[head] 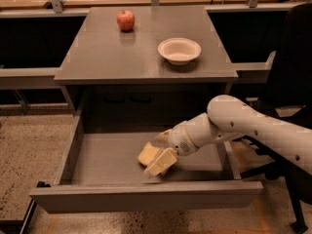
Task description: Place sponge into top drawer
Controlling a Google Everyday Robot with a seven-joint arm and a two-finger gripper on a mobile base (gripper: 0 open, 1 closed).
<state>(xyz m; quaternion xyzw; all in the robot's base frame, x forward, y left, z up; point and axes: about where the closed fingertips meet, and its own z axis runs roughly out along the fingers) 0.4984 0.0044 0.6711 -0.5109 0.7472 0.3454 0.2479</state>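
The top drawer (68, 152) of the grey cabinet is pulled fully out. The pale yellow sponge (147, 154) rests on the drawer floor, about midway across and near the front panel. My gripper (159, 150) reaches into the drawer from the right. Its cream fingers (161, 163) are spread, one behind the sponge and one in front of it on the right. The sponge lies at the fingertips, and I cannot tell whether a finger still touches it.
On the cabinet top stand a red apple (126, 20) at the back left and a white bowl (179, 50) to the right. A black chair (292, 82) stands at the right, behind my arm. The drawer's front panel (146, 197) is close below the gripper.
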